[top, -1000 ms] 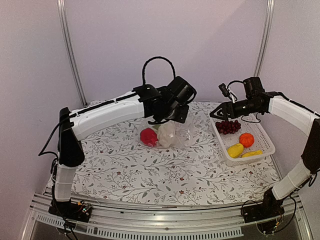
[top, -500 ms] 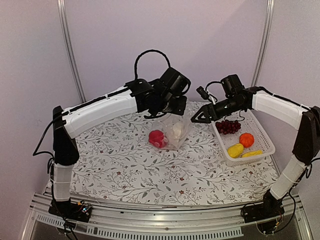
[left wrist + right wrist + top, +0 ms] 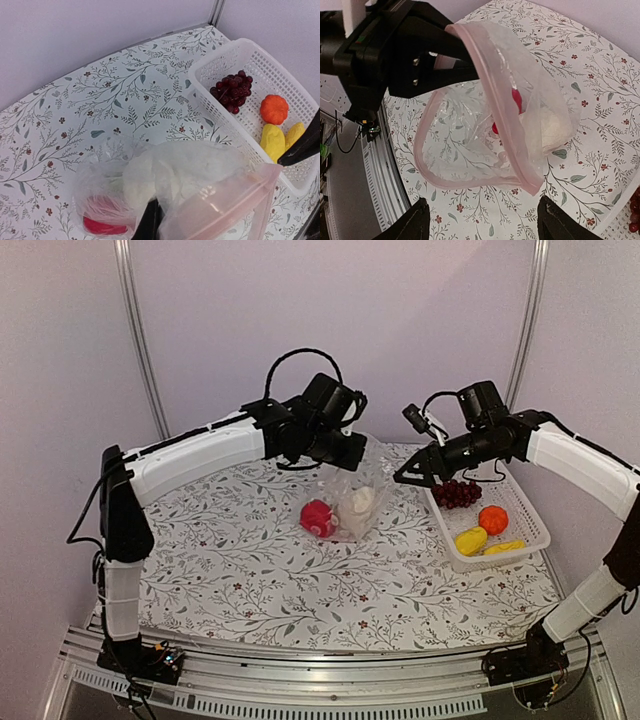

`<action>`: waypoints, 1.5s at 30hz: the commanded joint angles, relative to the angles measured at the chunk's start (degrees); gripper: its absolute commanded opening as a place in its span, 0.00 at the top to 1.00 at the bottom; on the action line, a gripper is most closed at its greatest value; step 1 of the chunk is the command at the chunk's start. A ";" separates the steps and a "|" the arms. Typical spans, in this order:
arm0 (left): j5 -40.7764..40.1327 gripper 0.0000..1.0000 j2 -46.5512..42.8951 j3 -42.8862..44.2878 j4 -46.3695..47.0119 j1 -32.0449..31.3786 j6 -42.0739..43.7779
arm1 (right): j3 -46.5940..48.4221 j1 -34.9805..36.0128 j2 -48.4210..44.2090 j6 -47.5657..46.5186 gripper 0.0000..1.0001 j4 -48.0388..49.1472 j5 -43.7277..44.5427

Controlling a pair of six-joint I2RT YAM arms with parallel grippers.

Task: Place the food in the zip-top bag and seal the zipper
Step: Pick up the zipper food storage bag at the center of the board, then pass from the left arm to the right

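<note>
- The left gripper (image 3: 343, 452) pinched the rim of the zip-top bag (image 3: 352, 498). The bag hung below those fingers with the red pepper (image 3: 318, 518) and white cauliflower (image 3: 359, 501) inside.
- Only the right wrist view showed the bag mouth gaping. The pink zipper (image 3: 470, 183) looped just ahead of the right gripper (image 3: 482, 200), whose fingers were spread and empty.
- The left wrist view showed the basket (image 3: 215, 60) beyond the left fingers, holding the grape bunch (image 3: 231, 91), orange piece (image 3: 274, 109), lemon-like piece (image 3: 272, 142) and banana (image 3: 295, 134).
</note>
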 commanded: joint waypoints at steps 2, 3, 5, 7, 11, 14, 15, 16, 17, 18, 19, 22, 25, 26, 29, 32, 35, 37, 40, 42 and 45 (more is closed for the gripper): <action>10.00 1.00 -3.48 -1.92 2.67 4.58 5.55 | 2.12 2.79 -3.14 -11.43 0.33 -3.86 4.20; 11.55 1.00 -3.70 -2.33 3.08 5.24 5.72 | 1.67 3.97 -3.75 -14.67 0.34 -3.88 5.23; 15.57 1.00 -3.99 -2.87 3.96 6.57 5.81 | 1.61 6.43 -4.80 -18.85 0.37 -4.53 7.94; 20.00 1.00 -3.85 -2.68 4.03 7.22 6.03 | 2.52 8.65 -4.87 -24.46 0.39 -5.46 10.46; 24.06 0.99 -3.59 -2.53 4.03 7.32 6.20 | 4.82 12.55 -3.98 -30.01 0.41 -5.41 14.43; 25.33 0.98 -3.58 -2.68 3.72 7.31 5.79 | 5.69 16.51 -3.06 -33.02 0.41 -3.95 18.63; 25.57 0.98 -3.63 -2.69 3.49 7.26 5.82 | 5.83 17.49 -2.65 -34.26 0.40 -3.77 19.65; 25.67 0.97 -3.73 -2.63 3.25 7.27 5.83 | 6.04 18.46 -2.01 -35.30 0.40 -3.75 20.35; 25.70 0.97 -3.81 -2.55 2.91 7.31 5.91 | 6.46 19.16 -0.85 -36.72 0.40 -3.91 21.00; 25.64 0.96 -3.84 -2.58 2.55 7.31 6.00 | 7.06 19.60 0.01 -37.45 0.40 -4.40 21.23; 25.68 0.96 -3.88 -2.51 2.20 7.33 6.13 | 7.94 19.94 1.40 -38.20 0.40 -5.09 21.18; 25.68 0.95 -4.37 -2.53 1.05 7.33 6.43 | 9.91 20.90 5.20 -39.96 0.41 -7.54 21.62; 25.85 0.94 -4.92 -3.28 0.57 7.30 6.63 | 8.92 22.36 7.79 -41.65 0.41 -7.05 24.29; 25.89 0.94 -5.10 -3.58 0.56 7.30 6.74 | 8.40 22.89 8.38 -42.03 0.41 -6.80 25.43; 26.35 0.94 -5.61 -4.25 0.41 7.37 7.21 | 7.10 24.07 9.90 -42.56 0.42 -5.74 28.99; 26.43 0.93 -6.08 -4.82 0.22 7.49 7.65 | 6.93 24.54 10.90 -42.46 0.54 -5.13 30.61; 26.27 0.83 -6.54 -5.33 -0.28 7.67 8.05 | 7.72 24.93 11.21 -42.16 0.80 -4.74 31.09; 25.60 0.70 -7.00 -5.58 -1.08 7.76 8.67 | 8.84 25.36 11.02 -42.17 0.96 -5.10 31.09; 23.61 0.59 -7.49 -5.80 -4.17 7.76 10.11 | 11.03 25.92 9.96 -42.24 1.00 -5.80 29.54; 22.19 0.57 -7.72 -5.71 -6.70 7.74 10.99 | 12.22 26.20 8.99 -42.24 1.00 -5.83 28.45; 20.35 0.59 -9.25 -7.05 -8.26 7.77 12.17 | 14.19 26.53 8.25 -42.36 1.00 -6.89 27.05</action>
